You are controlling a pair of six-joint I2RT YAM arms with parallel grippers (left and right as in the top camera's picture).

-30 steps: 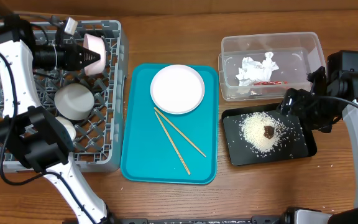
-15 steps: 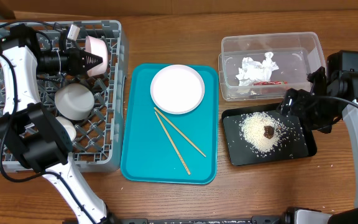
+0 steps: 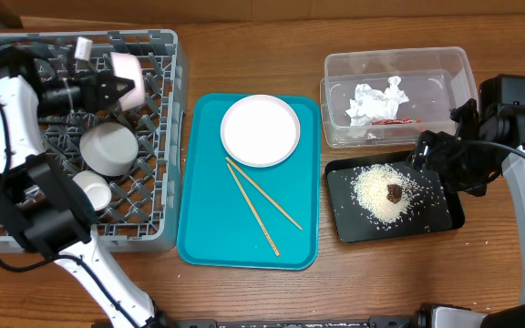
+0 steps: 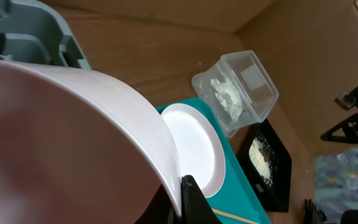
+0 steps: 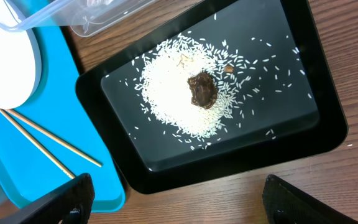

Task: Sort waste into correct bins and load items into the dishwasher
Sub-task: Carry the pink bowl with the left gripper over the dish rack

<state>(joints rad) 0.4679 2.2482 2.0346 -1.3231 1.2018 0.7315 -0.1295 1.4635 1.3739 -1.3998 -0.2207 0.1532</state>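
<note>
The left jaws were clamped on the rim of the pink bowl [image 3: 126, 66], which was tilted at the far side of the grey rack [image 3: 151, 173]. I judged that so thin a grip could slip, and the bowl could then strike the white bowl [image 3: 109, 148] nearby. The right jaws were spread wide, holding nothing, over the black tray [image 5: 303, 134]. No writing could be read

Pinkish bowl [image 3: 126, 68] sat tilted at back of grey rack [image 3: 153, 182]; whitish bowl [image 3: 109, 148] and cup [image 3: 92, 189] stood within. Plate [image 3: 260, 130], chopsticks [image 3: 263, 193] lay outside. Napkin [image 3: 376, 98], wrapper [image 3: 392, 120] in clear tub [image 3: 331, 137]; rice [image 3: 372, 193], brown lump [image 3: 395, 192] on black tray [image 3: 449, 217].
</note>
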